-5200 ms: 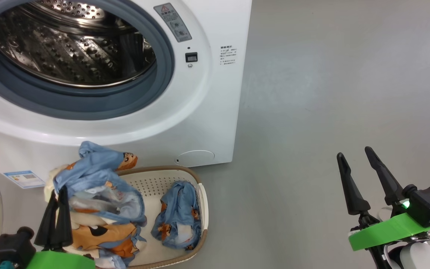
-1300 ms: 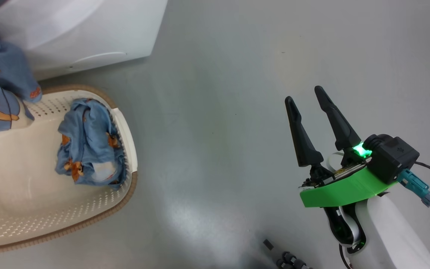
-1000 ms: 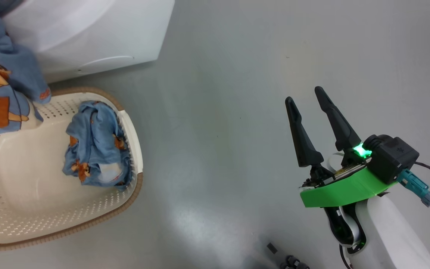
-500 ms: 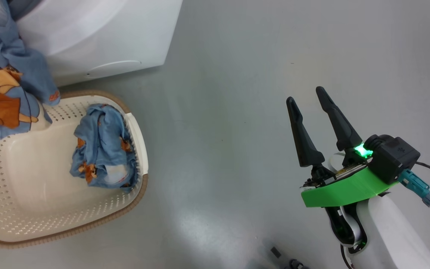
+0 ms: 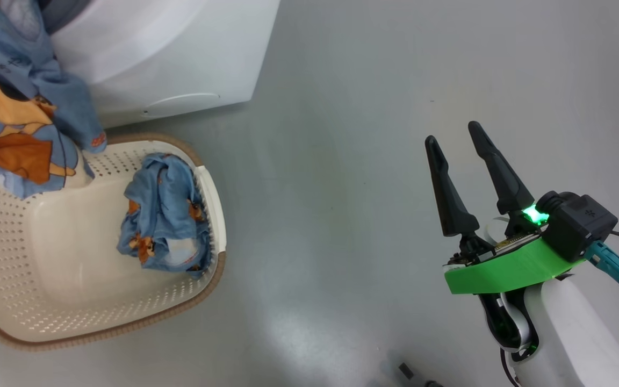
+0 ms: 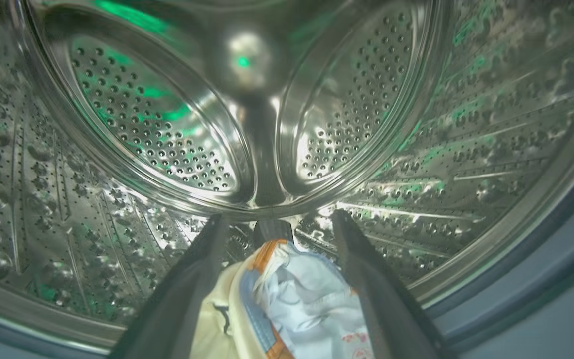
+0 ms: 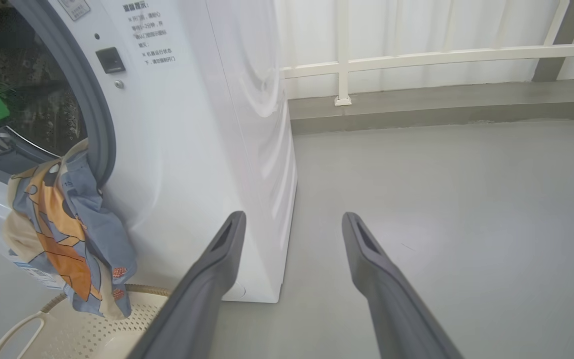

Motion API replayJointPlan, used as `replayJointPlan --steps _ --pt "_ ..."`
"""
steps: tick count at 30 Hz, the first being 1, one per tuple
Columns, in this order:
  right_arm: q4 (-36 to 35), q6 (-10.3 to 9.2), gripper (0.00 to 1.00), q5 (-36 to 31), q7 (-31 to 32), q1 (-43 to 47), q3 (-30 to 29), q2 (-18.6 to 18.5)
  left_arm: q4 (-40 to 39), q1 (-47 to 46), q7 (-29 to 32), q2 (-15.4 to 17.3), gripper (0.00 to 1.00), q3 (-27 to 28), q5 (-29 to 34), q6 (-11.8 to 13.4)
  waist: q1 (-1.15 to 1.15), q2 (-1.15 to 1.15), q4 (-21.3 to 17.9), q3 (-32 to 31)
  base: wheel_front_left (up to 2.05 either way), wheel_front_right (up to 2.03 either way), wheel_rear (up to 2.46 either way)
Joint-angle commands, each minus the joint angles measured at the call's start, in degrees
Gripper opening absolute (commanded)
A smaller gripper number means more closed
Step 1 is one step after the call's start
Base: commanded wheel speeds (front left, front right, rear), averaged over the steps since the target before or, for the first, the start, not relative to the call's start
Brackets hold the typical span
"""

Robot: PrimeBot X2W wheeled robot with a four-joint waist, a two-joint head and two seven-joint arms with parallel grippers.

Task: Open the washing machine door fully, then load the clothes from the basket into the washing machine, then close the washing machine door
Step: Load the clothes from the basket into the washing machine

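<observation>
At drum [image 6: 157,129] lip, left claw [image 6: 278,219] sat apart around cloth [image 6: 292,299]; part hung outside over ring [image 7: 100,129]. It looked to need pushing deeper before retracting. Right claw [image 5: 452,131] apart, empty.

Blue clothes [image 5: 164,215] in cream basket [image 5: 57,258]

**Bare grey floor, white rail at the far side**

The floor [image 5: 374,70] is smooth, plain grey with a dull sheen. A soft pale patch of light lies on its near part in the head view. In the right wrist view a low grey kerb [image 7: 441,107] runs along the far edge. A white rail [image 7: 416,54] stands on it, before a pale ribbed backdrop [image 7: 466,22], wall or curtain. A dark post [image 7: 558,40] shows far right.
</observation>
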Motion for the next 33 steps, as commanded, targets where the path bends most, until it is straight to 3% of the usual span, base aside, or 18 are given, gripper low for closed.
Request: replayJointPlan --steps 1,12,25,33 --pt "-1.29 0.26 1.0 -0.41 -0.46 0.72 0.97 -0.67 -5.54 2.34 -0.33 2.38 1.0 1.33 -0.54 0.1 0.0 0.0 0.43 -0.23 0.0 0.0 0.0" --pt "-1.2 0.26 1.0 -0.56 -0.46 1.02 0.75 -1.32 -23.0 15.02 -0.36 0.16 1.0 8.24 1.54 0.47 0.0 0.0 1.35 -1.88 0.0 0.0 0.0" --pt "-0.56 0.26 1.0 -0.5 -0.46 2.27 0.12 -2.78 -33.09 28.69 -0.37 -5.62 1.0 14.08 6.04 -0.97 0.0 0.0 3.31 -7.02 0.0 0.0 0.0" --pt "0.04 0.26 1.0 -0.38 -0.46 3.35 -0.41 -3.99 -37.32 36.16 -0.37 -8.38 1.0 14.8 7.9 -1.36 0.0 0.0 5.0 -10.44 0.0 0.0 0.0"
